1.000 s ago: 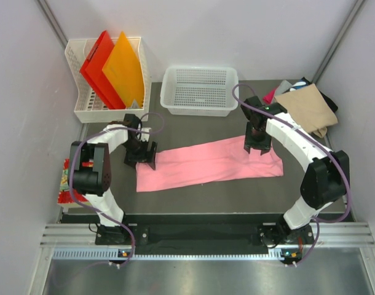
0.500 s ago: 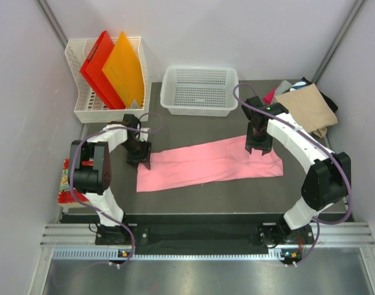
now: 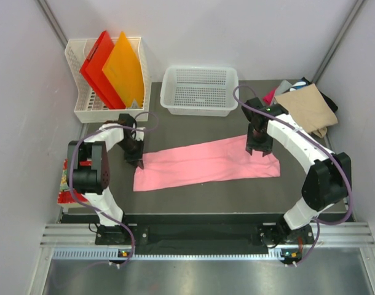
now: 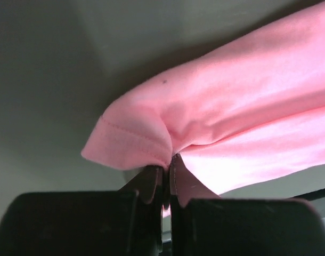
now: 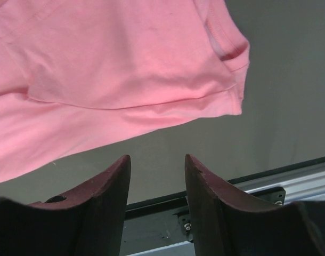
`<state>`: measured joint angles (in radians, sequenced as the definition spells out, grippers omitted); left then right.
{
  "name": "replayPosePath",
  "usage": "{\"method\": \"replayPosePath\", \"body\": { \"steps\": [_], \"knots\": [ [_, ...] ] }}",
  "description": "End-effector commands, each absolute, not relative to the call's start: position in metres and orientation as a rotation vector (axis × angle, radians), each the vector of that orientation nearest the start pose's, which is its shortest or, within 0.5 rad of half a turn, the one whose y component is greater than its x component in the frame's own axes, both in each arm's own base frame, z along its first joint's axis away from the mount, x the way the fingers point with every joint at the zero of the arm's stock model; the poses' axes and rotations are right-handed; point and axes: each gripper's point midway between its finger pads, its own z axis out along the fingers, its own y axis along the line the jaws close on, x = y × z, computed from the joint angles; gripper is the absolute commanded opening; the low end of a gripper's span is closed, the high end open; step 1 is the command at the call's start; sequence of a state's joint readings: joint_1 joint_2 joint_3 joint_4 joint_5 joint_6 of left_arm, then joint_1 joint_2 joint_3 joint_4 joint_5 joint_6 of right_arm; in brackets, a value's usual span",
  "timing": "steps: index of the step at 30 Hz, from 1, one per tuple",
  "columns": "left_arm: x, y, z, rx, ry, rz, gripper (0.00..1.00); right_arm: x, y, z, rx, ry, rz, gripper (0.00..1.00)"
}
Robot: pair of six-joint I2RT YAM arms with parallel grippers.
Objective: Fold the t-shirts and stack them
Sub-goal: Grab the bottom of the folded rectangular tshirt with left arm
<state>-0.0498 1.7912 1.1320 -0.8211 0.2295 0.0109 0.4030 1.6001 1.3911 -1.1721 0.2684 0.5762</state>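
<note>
A light pink t-shirt (image 3: 206, 163) lies folded into a long strip across the dark table. My left gripper (image 3: 136, 157) stands at the strip's far left corner. In the left wrist view, the left gripper (image 4: 168, 169) is shut on a bunched pinch of the pink t-shirt (image 4: 242, 106) at its hemmed corner. My right gripper (image 3: 259, 147) hovers over the strip's right end. It shows open in its wrist view (image 5: 157, 160), nothing between the fingers, with the pink t-shirt (image 5: 109, 69) just beyond the tips. A pile of folded t-shirts with a tan one (image 3: 307, 107) on top sits at the back right.
A white mesh basket (image 3: 200, 92) stands at the back centre. A white rack (image 3: 89, 107) holding a red folder (image 3: 96, 64) and an orange folder (image 3: 123, 67) stands at the back left. A colourful packet (image 3: 65, 181) lies off the table's left edge.
The left gripper went from open to shut on the pink shirt's far left corner and drew it slightly left. The right arm barely moved.
</note>
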Motion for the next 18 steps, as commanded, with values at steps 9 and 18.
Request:
{"method": "replayPosePath", "body": {
  "steps": [9,18],
  "knots": [
    [0.308,0.014,0.072,-0.036,2.934,-0.285,0.0,0.267,0.085,0.145,0.288,2.783,-0.176,0.46],
    [0.308,-0.056,0.094,0.134,2.944,-0.43,0.0,0.258,0.081,0.139,0.294,2.787,-0.166,0.46]
  ]
}}
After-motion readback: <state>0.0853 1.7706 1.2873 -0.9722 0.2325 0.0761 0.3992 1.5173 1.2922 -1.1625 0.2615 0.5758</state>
